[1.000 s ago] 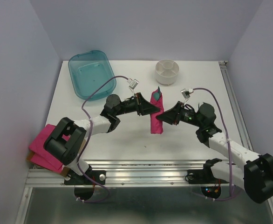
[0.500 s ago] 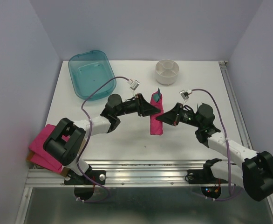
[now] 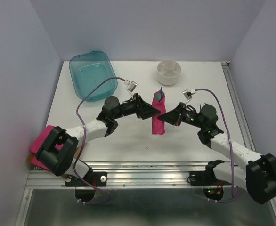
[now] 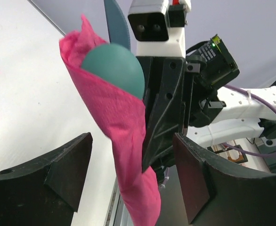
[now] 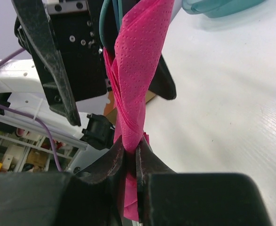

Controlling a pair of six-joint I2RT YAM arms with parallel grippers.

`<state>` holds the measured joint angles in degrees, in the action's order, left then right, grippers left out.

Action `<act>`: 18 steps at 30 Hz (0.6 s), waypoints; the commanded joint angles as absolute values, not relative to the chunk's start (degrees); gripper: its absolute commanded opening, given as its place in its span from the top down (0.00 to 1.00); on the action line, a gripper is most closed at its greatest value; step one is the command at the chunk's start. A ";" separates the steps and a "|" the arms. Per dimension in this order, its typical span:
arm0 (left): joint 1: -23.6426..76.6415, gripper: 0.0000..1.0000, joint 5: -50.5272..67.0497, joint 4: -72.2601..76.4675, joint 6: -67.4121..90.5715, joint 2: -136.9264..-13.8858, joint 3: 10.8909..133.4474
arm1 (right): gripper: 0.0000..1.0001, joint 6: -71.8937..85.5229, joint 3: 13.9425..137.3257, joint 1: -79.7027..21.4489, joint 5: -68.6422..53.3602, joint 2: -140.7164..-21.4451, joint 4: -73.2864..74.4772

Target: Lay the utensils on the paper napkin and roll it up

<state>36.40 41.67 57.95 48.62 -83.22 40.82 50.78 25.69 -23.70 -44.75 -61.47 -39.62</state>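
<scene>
hidden: utensils (image 4: 114,66) handles wrapped inside paper napkin (image 3: 157,123), only heads stuck out | axis: roll ran near–far, mid-counter (image 3: 128,141), heads at far end | left fingers (image 4: 67,169) spread wide, flanking roll without touching, per left wrist | right fingers (image 5: 107,165) pinched shut on napkin, per right wrist | top view: neither grip resolvable

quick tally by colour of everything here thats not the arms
pink: 2, rolled magenta paper napkin, stack of pink napkins
teal: 3, translucent teal plastic tub, teal plastic spoon, second dark utensil tip
white: 1, round white container
total: 6 seen; the roll may hide more
</scene>
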 commanded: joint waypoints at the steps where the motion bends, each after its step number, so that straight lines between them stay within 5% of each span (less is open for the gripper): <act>1: 37.09 0.19 42.01 63.19 48.34 -79.46 37.89 | 0.99 50.01 30.50 -24.17 -42.28 -60.82 -41.83; 13: 40.51 0.14 40.25 66.53 49.92 -81.56 37.87 | 0.99 53.96 33.31 -24.08 -42.28 -64.60 -49.13; 18: 41.83 0.21 39.20 67.41 49.92 -82.97 38.85 | 0.99 53.79 33.75 -24.17 -41.40 -64.78 -48.96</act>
